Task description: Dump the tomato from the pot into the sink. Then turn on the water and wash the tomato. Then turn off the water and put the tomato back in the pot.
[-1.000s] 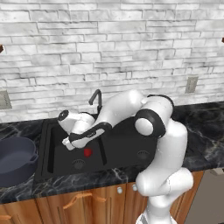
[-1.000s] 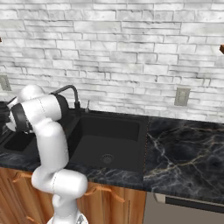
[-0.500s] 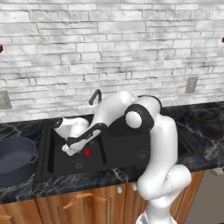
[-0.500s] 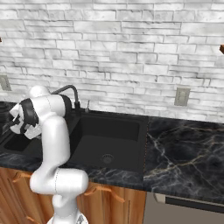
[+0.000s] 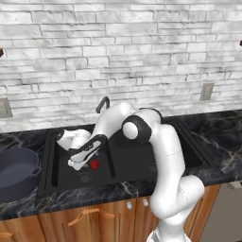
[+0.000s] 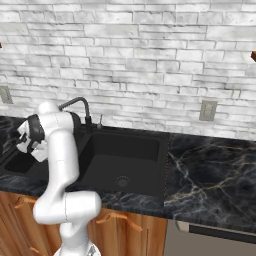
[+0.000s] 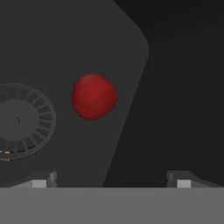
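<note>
Jaws spread wide, nothing between them; gripper [image 7: 111,183] tips barely clear the hand view's lower edge. Tomato [image 7: 94,96] lies on the sink [image 5: 123,177] floor, centre-left of that view, just beside the drain [image 7: 24,119], itself cut off at left. Pot [image 5: 16,171] on the counter, clipped by the left base view's left edge.

Two rear base views flank arm, share sink [image 5: 127,163]; hand view close over basin floor.
</note>
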Robot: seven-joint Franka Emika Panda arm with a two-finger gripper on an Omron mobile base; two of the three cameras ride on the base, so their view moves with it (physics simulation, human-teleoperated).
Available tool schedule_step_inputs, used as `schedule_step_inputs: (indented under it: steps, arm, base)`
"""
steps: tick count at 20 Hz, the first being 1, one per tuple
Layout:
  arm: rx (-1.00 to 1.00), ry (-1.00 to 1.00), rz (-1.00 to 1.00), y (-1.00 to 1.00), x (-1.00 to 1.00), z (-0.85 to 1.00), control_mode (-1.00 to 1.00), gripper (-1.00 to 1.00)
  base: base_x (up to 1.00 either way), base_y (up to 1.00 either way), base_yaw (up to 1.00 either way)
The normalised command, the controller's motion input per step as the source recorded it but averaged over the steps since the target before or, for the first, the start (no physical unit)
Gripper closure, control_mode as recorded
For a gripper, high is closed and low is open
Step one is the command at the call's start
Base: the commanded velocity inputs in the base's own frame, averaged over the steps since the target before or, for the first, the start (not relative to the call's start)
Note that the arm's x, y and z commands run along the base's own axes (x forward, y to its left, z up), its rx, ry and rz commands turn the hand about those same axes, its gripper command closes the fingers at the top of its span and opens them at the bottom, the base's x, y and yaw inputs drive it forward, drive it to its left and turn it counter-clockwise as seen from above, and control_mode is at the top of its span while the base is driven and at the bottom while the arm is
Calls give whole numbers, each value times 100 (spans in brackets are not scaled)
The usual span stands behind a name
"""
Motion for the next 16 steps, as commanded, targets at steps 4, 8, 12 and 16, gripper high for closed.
schedule_step_inputs:
  steps: [4, 8, 12, 16]
  arm:
    - [-7, 9, 5, 0, 28, -30, -100, -100]
    - [-4, 8, 6, 0, 26, -26, -100, -100]
    - [-1, 8, 6, 0, 38, -22, -100, -100]
    - [-1, 8, 6, 0, 30, -24, -100, -100]
  base:
    - [0, 0, 0]
    - [0, 0, 0]
    - [0, 0, 0]
    - [0, 0, 0]
